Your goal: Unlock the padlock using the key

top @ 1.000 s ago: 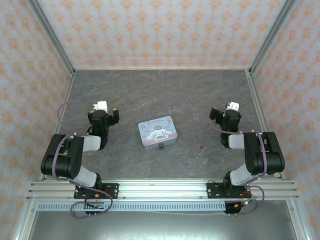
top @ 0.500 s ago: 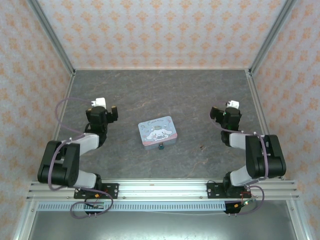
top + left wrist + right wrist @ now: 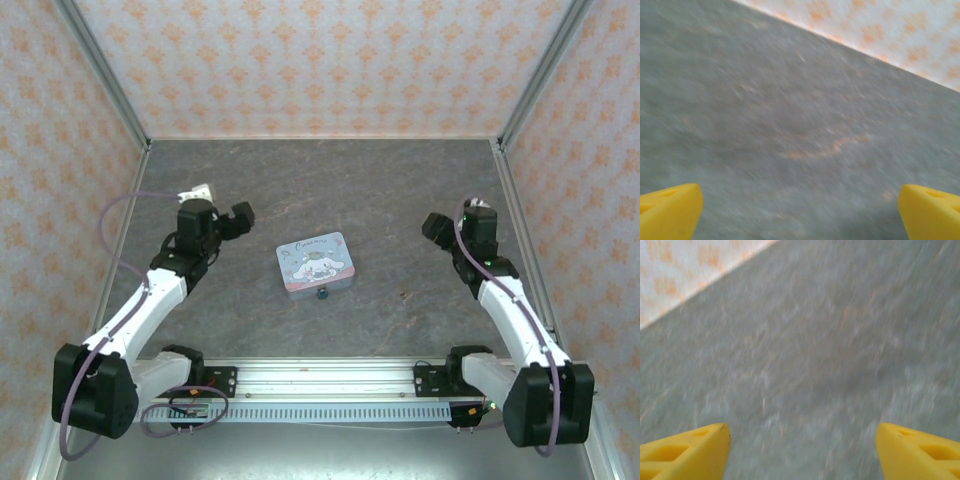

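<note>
From above, you have the padlock (image 3: 322,293) hanging on the clasp at the middle of the tin's near side. The key (image 3: 403,294) lies off to its right on bare table, apart from both lock and tin. Your left gripper (image 3: 240,218) hangs left of the tin and a little farther back. Your right gripper (image 3: 432,225) hangs beyond the key, on its far side. Neither one carries anything.

As I judge it, nothing of the task is done yet. You have the key to pick up, the lock to steady, the key to seat and turn, and the shackle to free. The padlock is too small here to tell its long axis or which way the keyhole faces. The key is a mere speck, so its axis can't be read either.

At the left wrist, the yellow fingertips (image 3: 667,210) sit wide apart in the lower corners, with blurred table between them and a strip of wall (image 3: 910,35) at the upper right.

At the right wrist, the fingertips (image 3: 685,450) are likewise spread wide, with nothing between them but blurred table, and wall in the upper left corner
</note>
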Available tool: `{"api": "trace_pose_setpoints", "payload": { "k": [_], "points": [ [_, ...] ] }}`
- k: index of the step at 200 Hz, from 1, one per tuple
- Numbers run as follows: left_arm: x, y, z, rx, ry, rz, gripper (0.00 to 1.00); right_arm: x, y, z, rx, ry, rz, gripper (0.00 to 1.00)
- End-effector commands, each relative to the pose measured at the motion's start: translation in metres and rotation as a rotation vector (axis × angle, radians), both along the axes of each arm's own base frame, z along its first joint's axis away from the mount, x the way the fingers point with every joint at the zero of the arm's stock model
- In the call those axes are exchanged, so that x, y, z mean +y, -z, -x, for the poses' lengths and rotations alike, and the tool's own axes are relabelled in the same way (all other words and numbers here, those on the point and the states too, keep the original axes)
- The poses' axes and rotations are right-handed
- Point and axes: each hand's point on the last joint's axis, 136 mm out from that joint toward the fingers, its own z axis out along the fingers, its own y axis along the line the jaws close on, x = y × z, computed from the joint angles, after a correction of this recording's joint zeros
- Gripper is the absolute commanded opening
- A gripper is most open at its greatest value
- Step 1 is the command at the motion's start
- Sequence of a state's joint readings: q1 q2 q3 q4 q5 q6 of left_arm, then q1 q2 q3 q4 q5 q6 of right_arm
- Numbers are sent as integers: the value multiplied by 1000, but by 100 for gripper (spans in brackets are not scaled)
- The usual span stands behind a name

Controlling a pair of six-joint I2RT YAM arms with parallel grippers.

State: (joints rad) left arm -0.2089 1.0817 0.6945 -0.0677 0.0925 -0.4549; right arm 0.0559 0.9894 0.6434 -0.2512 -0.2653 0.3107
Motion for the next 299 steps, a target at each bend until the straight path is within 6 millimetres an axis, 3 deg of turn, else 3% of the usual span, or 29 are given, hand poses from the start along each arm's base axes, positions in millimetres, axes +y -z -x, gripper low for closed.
{"api": "trace_pose_setpoints", "payload": {
  "k": [1,25,44,106,151,262,299],
  "points": [
    [-41,2,18,56,70,179,100,31,41,58,279,-48,-128,71],
    [-72,3,22,48,113,250,100,52,66,84,377,-102,-142,63],
    [-89,-1,21,33,141,254,100,53,87,95,423,-92,-97,57],
    [-120,-5,13,46,198,226,100,62,111,100,496,-112,-50,41],
    [-124,-5,12,46,197,227,100,63,120,99,518,-103,-36,33],
    [-121,-3,12,56,184,203,100,70,138,96,596,-123,-2,24],
    [-120,-2,13,59,182,199,100,74,144,97,611,-134,5,15]
  ]
}}
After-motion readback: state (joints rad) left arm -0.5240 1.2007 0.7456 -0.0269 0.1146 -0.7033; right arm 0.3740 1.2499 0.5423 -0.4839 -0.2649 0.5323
